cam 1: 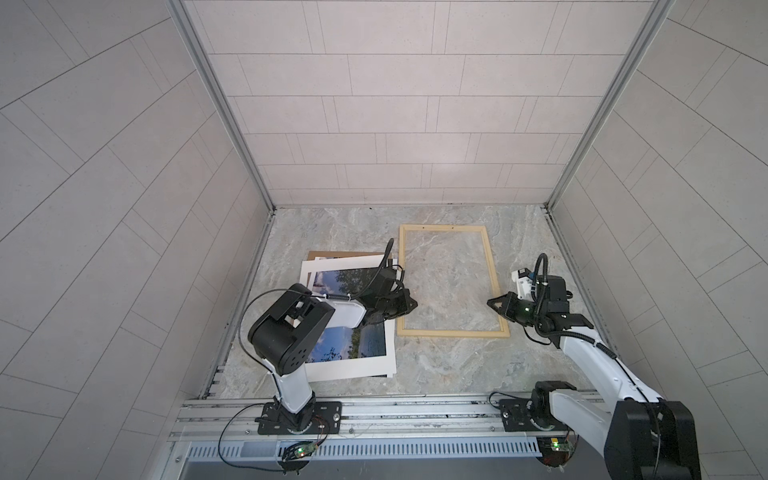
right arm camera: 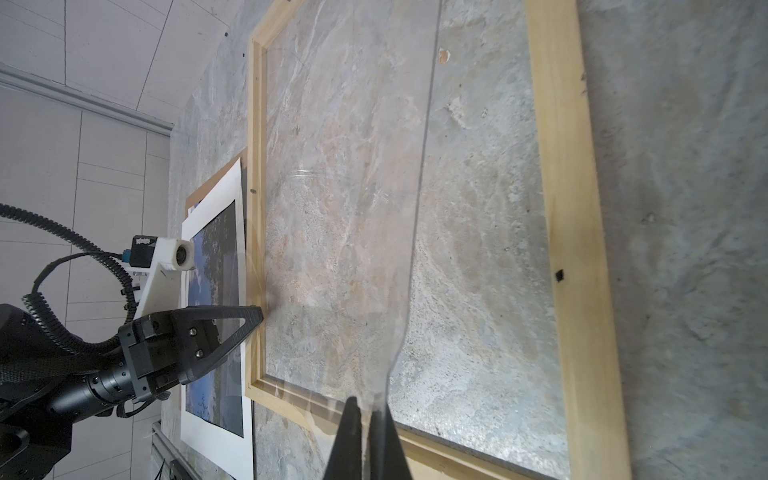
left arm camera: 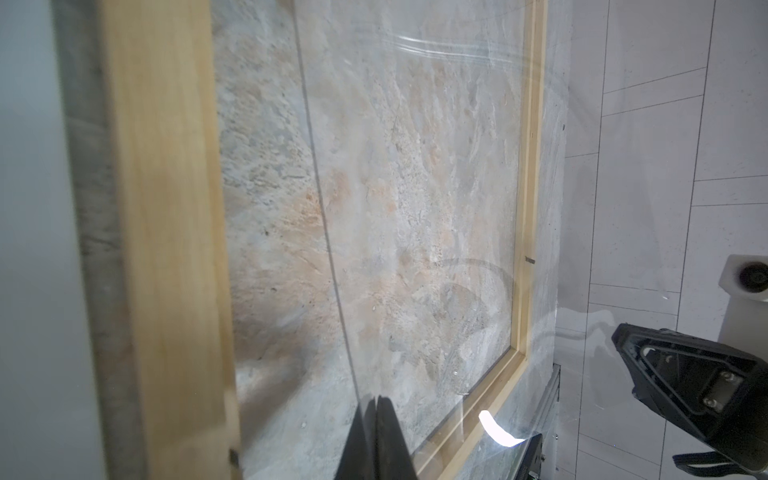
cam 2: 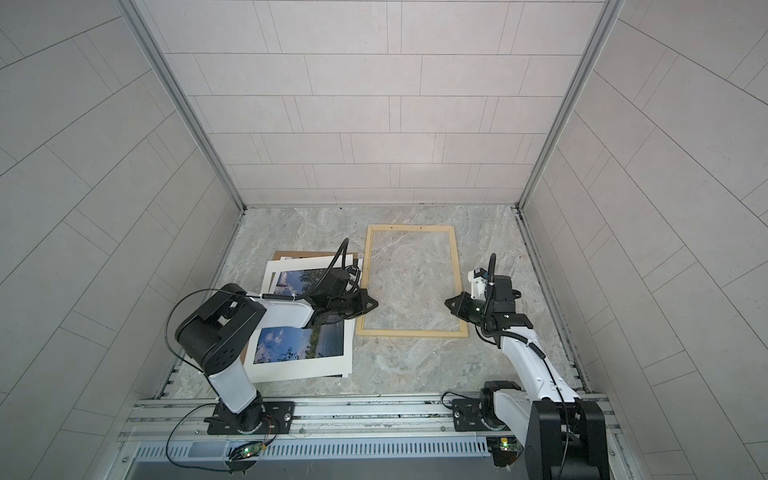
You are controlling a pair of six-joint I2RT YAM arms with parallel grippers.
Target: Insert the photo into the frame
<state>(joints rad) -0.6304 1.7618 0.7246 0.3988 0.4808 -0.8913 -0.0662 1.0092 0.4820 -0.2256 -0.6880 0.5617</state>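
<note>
The pale wood frame (cam 1: 453, 333) (cam 2: 411, 332) lies flat on the marble table, with only table surface showing inside it. Left of it lies the photo (cam 1: 353, 347) (cam 2: 291, 347), picture side up, partly under the left arm. My left gripper (cam 1: 415, 305) (left arm camera: 376, 401) is shut over the frame's left bar. My right gripper (cam 1: 489, 302) (right arm camera: 370, 405) is shut over its right bar. Between them they hold a clear sheet (left arm camera: 415, 166) (right arm camera: 340, 208) stretched a little above the frame (left arm camera: 162, 208) (right arm camera: 569, 208). In both top views the sheet hardly shows.
A brown backing board (cam 1: 332, 254) (cam 2: 291, 253) sticks out from under the photo at the back. Tiled walls close in the table on three sides. The arms' bases sit on the metal rail (cam 1: 395, 411) along the front edge.
</note>
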